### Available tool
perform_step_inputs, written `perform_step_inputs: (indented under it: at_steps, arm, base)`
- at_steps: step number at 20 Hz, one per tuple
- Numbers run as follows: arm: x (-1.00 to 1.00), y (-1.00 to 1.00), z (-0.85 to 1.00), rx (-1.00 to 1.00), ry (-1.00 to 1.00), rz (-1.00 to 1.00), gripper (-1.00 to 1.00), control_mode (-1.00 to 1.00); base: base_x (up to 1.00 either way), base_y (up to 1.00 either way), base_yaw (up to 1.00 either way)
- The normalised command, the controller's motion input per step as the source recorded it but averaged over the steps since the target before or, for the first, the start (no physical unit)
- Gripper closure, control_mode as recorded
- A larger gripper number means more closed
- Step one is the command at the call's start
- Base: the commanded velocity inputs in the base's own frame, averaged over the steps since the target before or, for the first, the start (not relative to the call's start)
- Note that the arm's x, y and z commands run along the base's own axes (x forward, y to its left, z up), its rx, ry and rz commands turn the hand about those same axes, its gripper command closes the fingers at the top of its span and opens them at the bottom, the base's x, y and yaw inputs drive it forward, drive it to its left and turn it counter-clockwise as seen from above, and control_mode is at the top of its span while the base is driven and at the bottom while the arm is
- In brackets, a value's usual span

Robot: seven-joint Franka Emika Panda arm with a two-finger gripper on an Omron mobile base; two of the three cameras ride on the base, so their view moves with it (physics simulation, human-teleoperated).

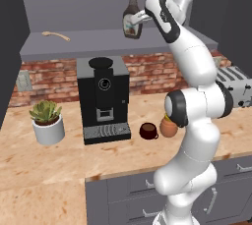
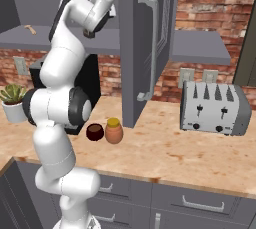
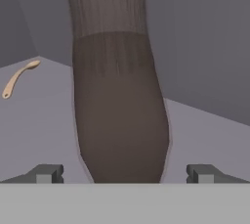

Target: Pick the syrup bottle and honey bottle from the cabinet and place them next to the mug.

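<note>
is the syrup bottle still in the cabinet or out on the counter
In. The syrup bottle stands upright on the cabinet shelf, above the counter.

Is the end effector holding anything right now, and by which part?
Nothing held. The open end effector straddles the syrup bottle on the cabinet shelf, fingers clear of it.

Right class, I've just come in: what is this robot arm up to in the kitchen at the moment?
It is reaching up to the shelf for the syrup bottle. The open gripper sits with a finger on either side of the bottle, not yet closed on it. Down on the counter, the honey bottle already stands beside the mug, near the coffee machine.
</note>
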Motion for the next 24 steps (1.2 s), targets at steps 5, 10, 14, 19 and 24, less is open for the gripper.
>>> perform_step_inputs:
  at_steps: [5, 10, 14, 19, 24]
  arm:
    - [0.03, 0.17, -0.01, 0.00, 0.00, 0.00, -1.00, -1.00]
    - [0.01, 0.06, 0.00, 0.00, 0.00, 0.00, -1.00, -1.00]
    - [0.00, 0.00, 0.00, 0.00, 0.00, 0.00, 1.00, -1.00]
    - [0.00, 0.00, 0.00, 0.00, 0.00, 0.00, 1.00, -1.00]
    - [-0.16, 0.00, 0.00, 0.00, 0.00, 0.00, 1.00, -1.00]
  base:
    - [0.00, 0.00, 0.00]
    - [0.00, 0.00, 0.00]
    - [0.00, 0.00, 0.00]
    - [0.00, 0.00, 0.00]
    - [0.00, 0.00, 0.00]
